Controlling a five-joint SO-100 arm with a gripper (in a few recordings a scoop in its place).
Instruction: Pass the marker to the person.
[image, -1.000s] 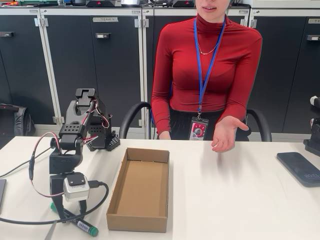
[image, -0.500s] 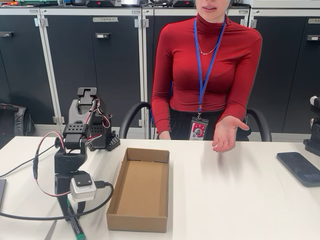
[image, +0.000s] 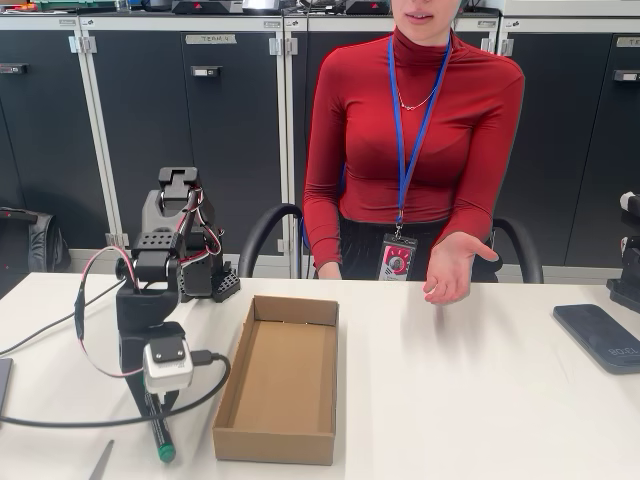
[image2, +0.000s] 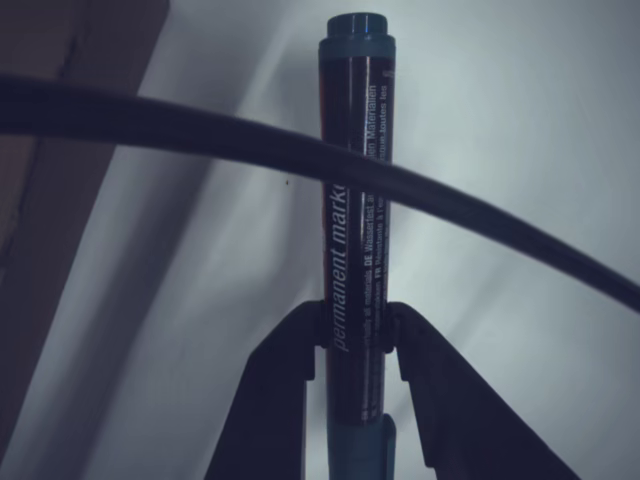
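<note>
Marker (image2: 352, 250), round black barrel with green ends, clenched nearly level in black plastic jaws, "permanent marker" readable; open cardboard box (image: 280, 375) right; person (image: 410, 140) far, palm up.

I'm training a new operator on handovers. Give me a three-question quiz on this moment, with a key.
1. True or false: the gripper is shut on the marker.
2. In the fixed view, the box lies: A) left of the gripper, B) between the gripper and the person's raised hand, C) right of the phone.
3. Fill in: in the fixed view the marker hangs nearly ____ from the gripper.

Key: 1 true; 2 B; 3 level.
</note>
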